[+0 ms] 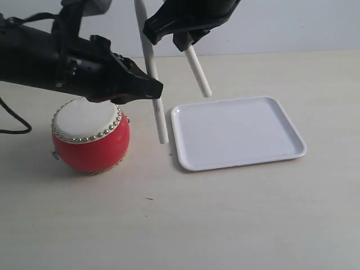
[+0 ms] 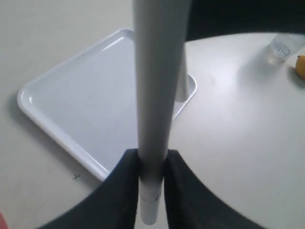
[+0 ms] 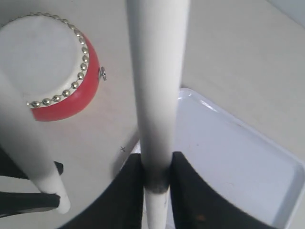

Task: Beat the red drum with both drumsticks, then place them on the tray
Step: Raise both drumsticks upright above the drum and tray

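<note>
Pale beige worktop [image 1: 169, 236] in front; you are holding both sticks by the flat white plastic tray [image 1: 242, 164].
Left gripper [image 1: 153, 89] is clamping one slim cream-white drumstick [image 1: 161, 119], right gripper [image 1: 185, 42] the other drumstick [image 1: 199, 76], tips down beside the glossy red studded drum [image 1: 93, 147]. Placement looks next: each needs laying flat inside the rim.

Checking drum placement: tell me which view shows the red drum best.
The exterior view: the red drum stands nearly whole, only its far rim hidden behind the left arm. The right wrist view crops it to skin and part of the side; the left wrist view shows practically none.
</note>
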Robot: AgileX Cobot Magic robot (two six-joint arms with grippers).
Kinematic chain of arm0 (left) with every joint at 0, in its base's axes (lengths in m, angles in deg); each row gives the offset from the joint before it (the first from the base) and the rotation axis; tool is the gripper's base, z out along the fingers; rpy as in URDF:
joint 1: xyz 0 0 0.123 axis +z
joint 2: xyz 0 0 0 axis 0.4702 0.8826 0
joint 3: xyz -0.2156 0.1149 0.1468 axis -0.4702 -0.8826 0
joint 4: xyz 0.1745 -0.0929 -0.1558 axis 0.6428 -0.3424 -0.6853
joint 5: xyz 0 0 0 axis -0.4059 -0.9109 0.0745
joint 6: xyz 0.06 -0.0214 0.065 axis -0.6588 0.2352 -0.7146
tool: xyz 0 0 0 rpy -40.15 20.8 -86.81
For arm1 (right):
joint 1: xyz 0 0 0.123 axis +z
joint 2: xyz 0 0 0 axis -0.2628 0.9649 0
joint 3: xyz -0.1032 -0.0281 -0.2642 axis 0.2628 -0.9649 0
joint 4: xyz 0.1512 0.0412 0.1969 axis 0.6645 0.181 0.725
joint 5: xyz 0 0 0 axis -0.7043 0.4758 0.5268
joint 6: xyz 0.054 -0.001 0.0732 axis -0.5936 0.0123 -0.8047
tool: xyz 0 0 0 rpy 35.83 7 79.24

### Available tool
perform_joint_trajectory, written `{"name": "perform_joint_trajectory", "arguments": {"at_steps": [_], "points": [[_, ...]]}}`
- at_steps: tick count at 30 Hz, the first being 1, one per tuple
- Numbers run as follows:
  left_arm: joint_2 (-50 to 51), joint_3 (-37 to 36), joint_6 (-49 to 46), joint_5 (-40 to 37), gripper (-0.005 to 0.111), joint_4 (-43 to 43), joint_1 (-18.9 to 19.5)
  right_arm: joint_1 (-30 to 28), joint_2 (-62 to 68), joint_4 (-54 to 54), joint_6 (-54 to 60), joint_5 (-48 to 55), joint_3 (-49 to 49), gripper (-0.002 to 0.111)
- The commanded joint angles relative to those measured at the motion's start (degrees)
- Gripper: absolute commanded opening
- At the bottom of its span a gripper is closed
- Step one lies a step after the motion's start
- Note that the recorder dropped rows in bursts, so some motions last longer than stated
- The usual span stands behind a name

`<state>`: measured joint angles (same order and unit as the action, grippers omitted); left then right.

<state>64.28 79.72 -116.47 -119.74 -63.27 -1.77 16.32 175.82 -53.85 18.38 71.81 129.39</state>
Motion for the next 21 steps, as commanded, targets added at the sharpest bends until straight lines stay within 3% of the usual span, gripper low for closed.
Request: {"name": "perform_joint_trajectory", "arguments": {"at_steps": [1,21], "points": [[5.1,3.3,-1.7,1.5,0.0,-4.1,-0.4,-1.3,-0.1,-2.7,-1.6,-0.7,0.2,0.0],[21.1,15.2,-2.7,0.7,0.0,-6.1,-0.4,-8.3,7.9,-0.6,-1.4,-12.1,-7.3,0.0]]}}
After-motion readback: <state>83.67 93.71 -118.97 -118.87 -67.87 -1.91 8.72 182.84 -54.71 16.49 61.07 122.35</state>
